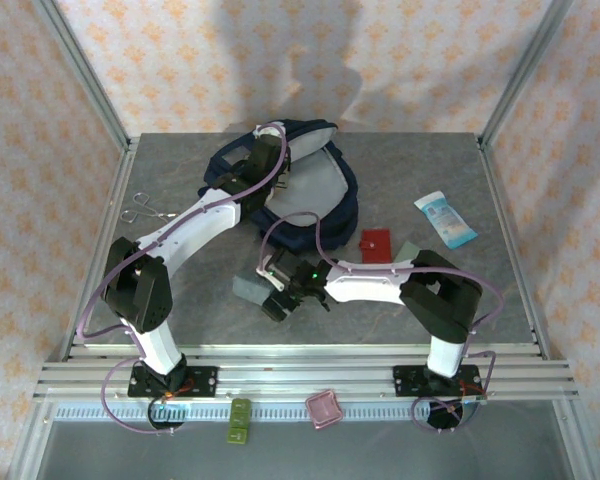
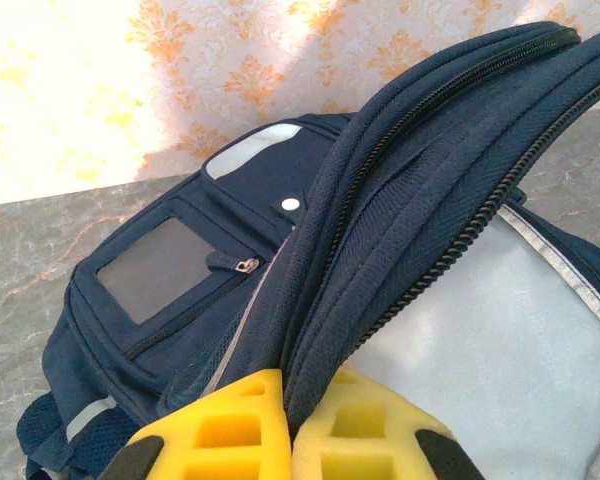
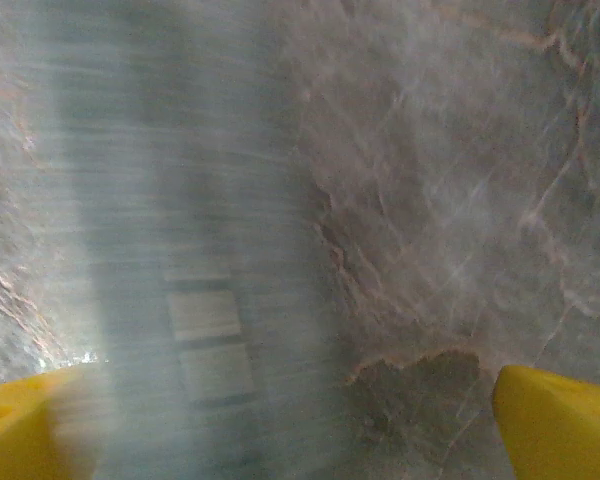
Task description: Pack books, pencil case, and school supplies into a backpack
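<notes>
**Hovering right pincer over the pencil case**

Left pincer (image 2: pixel 292 428) was clenched on the backpack (image 1: pixel 320 190) zipper rim, propping the mouth open. Pencil case (image 3: pixel 200 300) was moving between the fingers of the released right pincer (image 3: pixel 290 425), offset toward one finger. Its long axis crossed the jaw line, so closing would likely span its narrow width. Right arm was nearer. Bare table lay around; the backpack mouth sat beyond the pincer.
</notes>
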`<state>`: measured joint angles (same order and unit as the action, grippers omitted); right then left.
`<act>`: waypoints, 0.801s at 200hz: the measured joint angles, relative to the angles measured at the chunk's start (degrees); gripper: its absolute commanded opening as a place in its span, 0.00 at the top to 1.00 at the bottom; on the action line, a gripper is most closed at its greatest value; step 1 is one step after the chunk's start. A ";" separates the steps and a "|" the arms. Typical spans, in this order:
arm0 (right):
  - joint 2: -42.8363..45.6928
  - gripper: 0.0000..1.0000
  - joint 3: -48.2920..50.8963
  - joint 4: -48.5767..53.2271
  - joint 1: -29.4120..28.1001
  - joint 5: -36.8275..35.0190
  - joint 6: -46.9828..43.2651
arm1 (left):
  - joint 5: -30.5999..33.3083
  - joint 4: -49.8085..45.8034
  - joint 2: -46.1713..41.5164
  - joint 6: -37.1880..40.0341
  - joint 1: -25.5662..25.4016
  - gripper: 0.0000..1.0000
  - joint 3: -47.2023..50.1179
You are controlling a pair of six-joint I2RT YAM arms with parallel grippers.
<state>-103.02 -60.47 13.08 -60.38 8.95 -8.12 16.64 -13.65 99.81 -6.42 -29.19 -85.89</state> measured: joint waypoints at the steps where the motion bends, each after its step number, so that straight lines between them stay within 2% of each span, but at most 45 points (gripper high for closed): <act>1: 0.00 0.03 0.04 0.02 0.00 0.02 0.02 | 0.00 0.00 0.00 0.00 0.00 1.00 0.00; 27: 0.00 0.08 0.74 0.46 0.11 0.55 0.85 | -0.20 0.02 0.09 0.00 0.00 1.00 0.00; 57: 0.00 0.41 0.74 0.66 0.09 1.84 1.55 | -0.39 0.00 0.35 -0.04 0.00 1.00 0.00; 72: 0.00 0.44 0.74 0.70 0.09 2.91 2.21 | -0.39 0.00 0.35 -0.04 0.00 1.00 0.00; 100: 0.90 0.74 1.36 0.94 -0.07 4.24 2.91 | -0.39 0.00 0.35 -0.02 0.00 1.00 0.00; 132: 5.07 0.83 3.93 1.03 -0.17 5.07 4.74 | -0.39 0.02 0.35 -0.02 0.00 1.00 0.00; 160: 10.56 0.84 6.69 0.46 0.85 6.64 6.54 | -0.39 0.00 0.35 -0.02 0.00 1.00 0.00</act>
<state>-92.47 -53.78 13.54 -59.53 15.59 -1.58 16.25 -13.65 100.16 -6.44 -29.19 -85.89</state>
